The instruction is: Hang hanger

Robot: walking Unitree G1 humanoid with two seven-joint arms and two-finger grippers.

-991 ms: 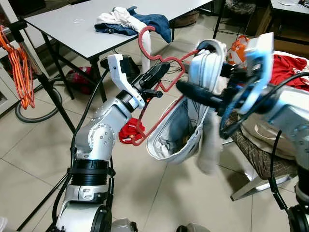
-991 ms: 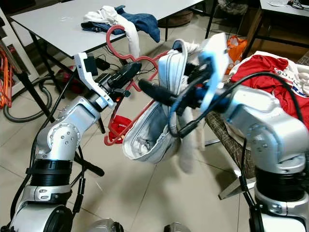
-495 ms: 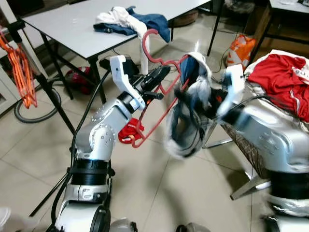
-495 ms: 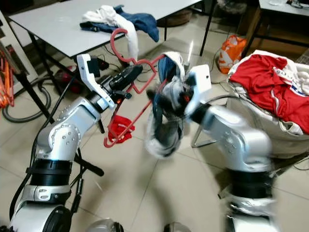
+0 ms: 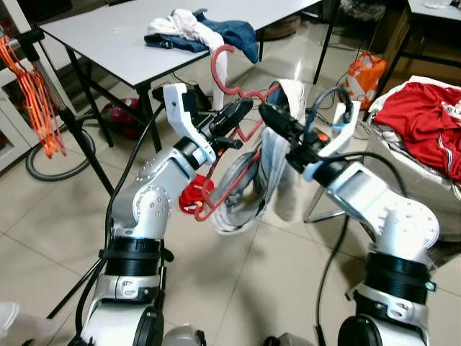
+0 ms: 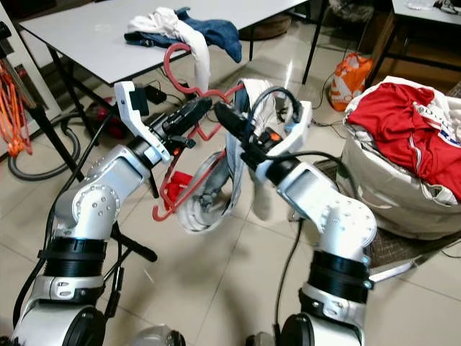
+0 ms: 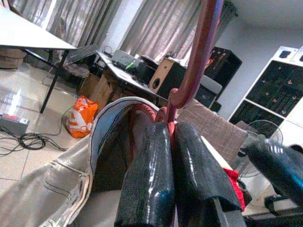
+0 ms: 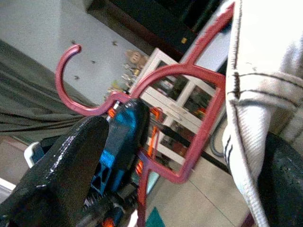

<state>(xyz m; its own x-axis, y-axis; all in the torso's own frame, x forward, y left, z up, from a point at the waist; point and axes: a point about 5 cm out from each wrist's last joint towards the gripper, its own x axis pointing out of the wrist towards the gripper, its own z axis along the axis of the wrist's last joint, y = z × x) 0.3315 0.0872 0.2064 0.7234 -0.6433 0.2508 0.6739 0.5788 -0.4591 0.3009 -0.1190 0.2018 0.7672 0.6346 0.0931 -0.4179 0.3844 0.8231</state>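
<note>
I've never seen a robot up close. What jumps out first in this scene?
Right in front of the robot, its left hand is clamped on a red hanger, held up with pale jeans draped over it. The right hand reaches in against the cloth. Behind them stands a white table with a heap of clothes, and a red garment lies on a pile at the right.

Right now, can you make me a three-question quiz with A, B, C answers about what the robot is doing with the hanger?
1. Where is the blue and white clothes pile?
A. on the grey table
B. on the floor
C. on the chair

2. What colour is the hanger?
A. green
B. red
C. yellow

3. What is the left hand doing?
A. hanging open
B. resting on the table
C. pinching the hanger

Answers:
1. A: the clothes pile lies on the grey table.
2. B: the hanger is red.
3. C: the left hand is shut on the hanger's neck.
</note>
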